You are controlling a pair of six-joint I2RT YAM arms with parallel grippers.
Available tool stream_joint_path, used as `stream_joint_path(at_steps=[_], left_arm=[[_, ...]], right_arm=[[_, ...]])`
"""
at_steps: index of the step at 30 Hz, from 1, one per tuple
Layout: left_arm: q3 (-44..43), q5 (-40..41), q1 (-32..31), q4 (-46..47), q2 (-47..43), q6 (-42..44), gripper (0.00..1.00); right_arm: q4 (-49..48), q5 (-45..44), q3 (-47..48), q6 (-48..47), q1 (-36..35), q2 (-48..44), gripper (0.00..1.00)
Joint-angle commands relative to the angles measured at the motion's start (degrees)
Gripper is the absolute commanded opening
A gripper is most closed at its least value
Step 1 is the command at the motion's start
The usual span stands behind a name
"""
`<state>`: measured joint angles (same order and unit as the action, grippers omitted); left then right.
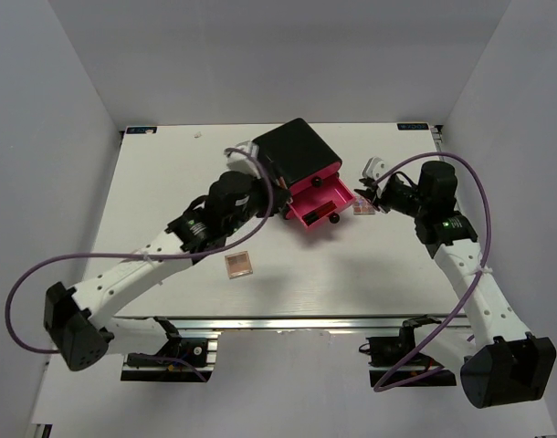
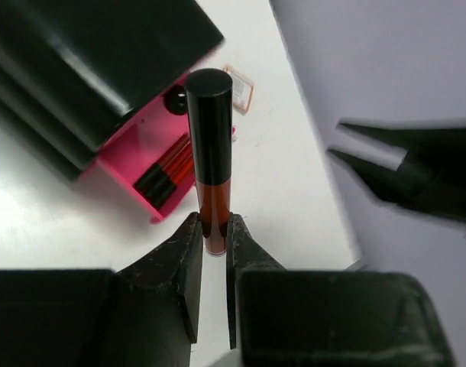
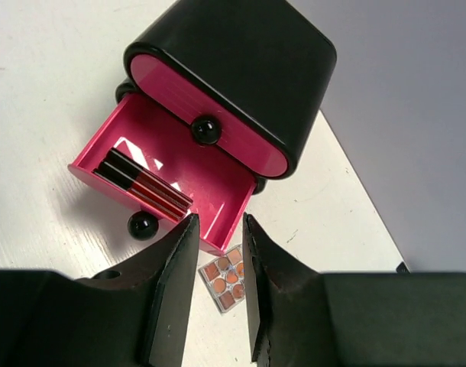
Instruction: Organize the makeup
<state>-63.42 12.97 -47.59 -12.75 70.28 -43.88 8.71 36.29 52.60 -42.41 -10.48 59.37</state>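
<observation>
My left gripper (image 2: 211,223) is shut on the lower end of a black-and-red stick (image 2: 210,145) and holds it above the table, just beside the open pink drawer (image 2: 137,145). Two similar sticks (image 3: 145,183) lie in that drawer. My right gripper (image 3: 216,248) is open and empty, hovering over a small square pinkish-brown palette (image 3: 229,277) by the drawer's right corner. A second palette (image 1: 239,265) lies on the table in front of the left arm. The left gripper (image 1: 277,196) is at the drawer's left side and the right gripper (image 1: 374,193) at its right.
The black two-drawer box (image 1: 297,153) stands at the back middle, its lowest drawer (image 1: 320,205) pulled out toward the arms. The upper pink drawer front is shut. Grey walls enclose the white table (image 1: 169,182).
</observation>
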Motion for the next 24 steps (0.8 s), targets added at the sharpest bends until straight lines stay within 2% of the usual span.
stream_joint_path(at_steps=[1, 5, 7, 11, 14, 17, 18, 21, 24], left_arm=[[-5.20, -12.26, -2.14, 3.11, 10.96, 24.38, 0.00], [-23.98, -9.55, -5.14, -13.39, 24.42, 40.23, 0.00], [-27.09, -7.88, -5.23, -14.75, 27.53, 46.12, 0.00], [-31.58, -4.45, -5.40, -16.77, 33.59, 50.29, 0.00], [-33.26, -1.91, -5.49, -18.09, 36.85, 51.96, 0.04], [-33.00, 1.95, -5.58, -17.40, 38.44, 53.10, 0.16], [-33.00, 2.84, -5.58, -17.04, 38.96, 53.37, 0.28], [-33.96, 5.21, -5.58, -16.25, 40.11, 54.16, 0.44], [-35.81, 6.36, -5.49, -17.04, 42.04, 54.42, 0.50]], right_arm=[[-4.84, 1.15, -0.65, 3.47, 0.90, -0.58, 0.35], [-5.72, 0.27, -1.18, 5.58, 2.30, -1.01, 0.43], [-6.07, -0.08, -1.88, 6.46, 3.01, -2.32, 0.44], [-7.48, -1.40, -4.78, 7.78, 4.59, -4.97, 0.45], [-7.48, -2.19, -6.10, 8.75, 5.64, -6.20, 0.48], [-7.22, -2.10, -7.42, 9.37, 6.08, -6.90, 0.49], [-7.04, -2.02, -8.03, 9.45, 6.09, -6.90, 0.49], [-6.69, -1.93, -8.65, 9.81, 6.17, -6.90, 0.51], [-6.34, -1.75, -9.44, 9.81, 6.09, -6.64, 0.53]])
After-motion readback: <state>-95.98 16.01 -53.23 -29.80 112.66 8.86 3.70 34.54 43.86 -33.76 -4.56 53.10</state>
